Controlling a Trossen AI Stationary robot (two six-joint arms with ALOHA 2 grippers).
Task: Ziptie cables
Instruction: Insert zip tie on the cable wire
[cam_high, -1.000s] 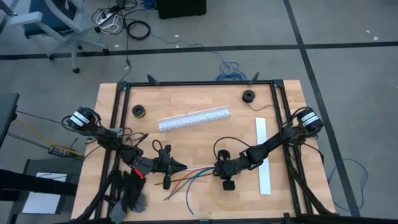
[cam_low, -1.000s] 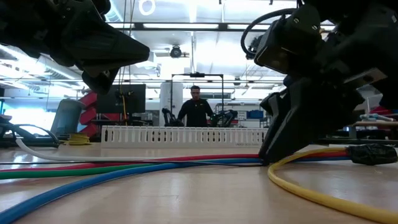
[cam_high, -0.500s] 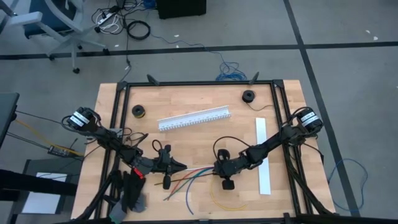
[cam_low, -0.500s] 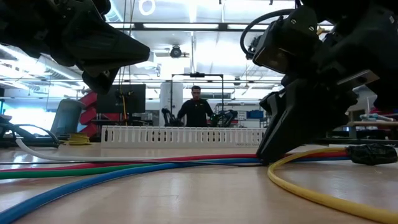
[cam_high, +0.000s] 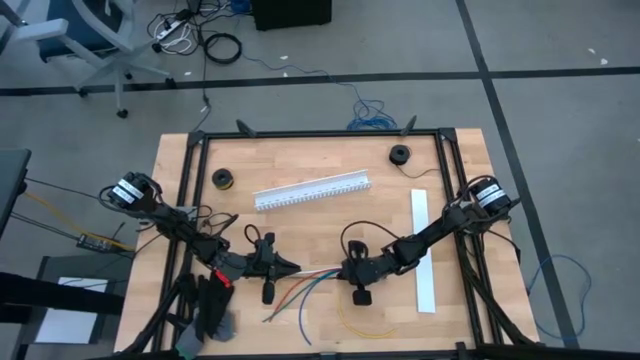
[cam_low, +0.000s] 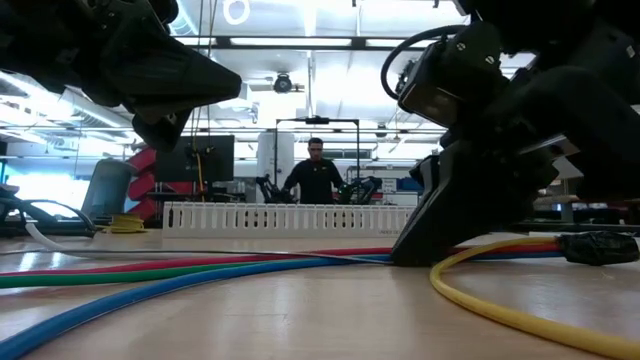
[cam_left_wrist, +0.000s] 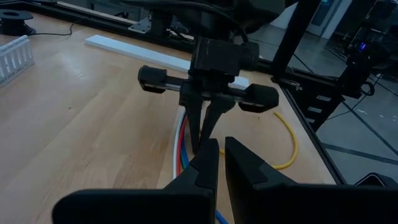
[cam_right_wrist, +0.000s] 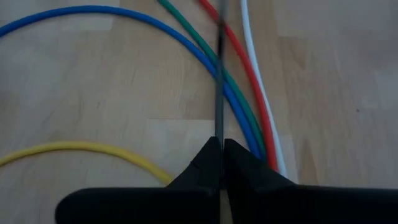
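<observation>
The cables (cam_high: 310, 283), red, green, blue and white, lie side by side on the wooden table and fan out toward its near edge. In the right wrist view the cables (cam_right_wrist: 242, 106) curve past my fingertips. A yellow cable (cam_high: 355, 322) loops apart, nearer the front. My right gripper (cam_high: 338, 270) slants down onto the bundle's right end, shut on a thin dark strip (cam_right_wrist: 219, 93). My left gripper (cam_high: 293, 267) hovers shut just left of it, above the cables. I see nothing between its fingers (cam_left_wrist: 208, 168). My right gripper pinches the thin dark strip (cam_right_wrist: 219, 134) between its two fingers, which come slanting down from the table's right. The strip runs straight on from the fingertips, along the fingers' line, over the green and red cables, and leaves the picture. Which end of it I hold does not show.
A white slotted channel (cam_high: 312, 189) lies slanted across the table's middle, and a flat white bar (cam_high: 423, 250) lies at the right. Two small dark spools (cam_high: 222, 178) (cam_high: 400, 154) sit near the far edge. A person (cam_low: 316, 175) stands in the room beyond.
My right gripper has edged toward the table's left, closer to my left gripper, and sunk a little onto the cables. The cables have stayed where they lay.
</observation>
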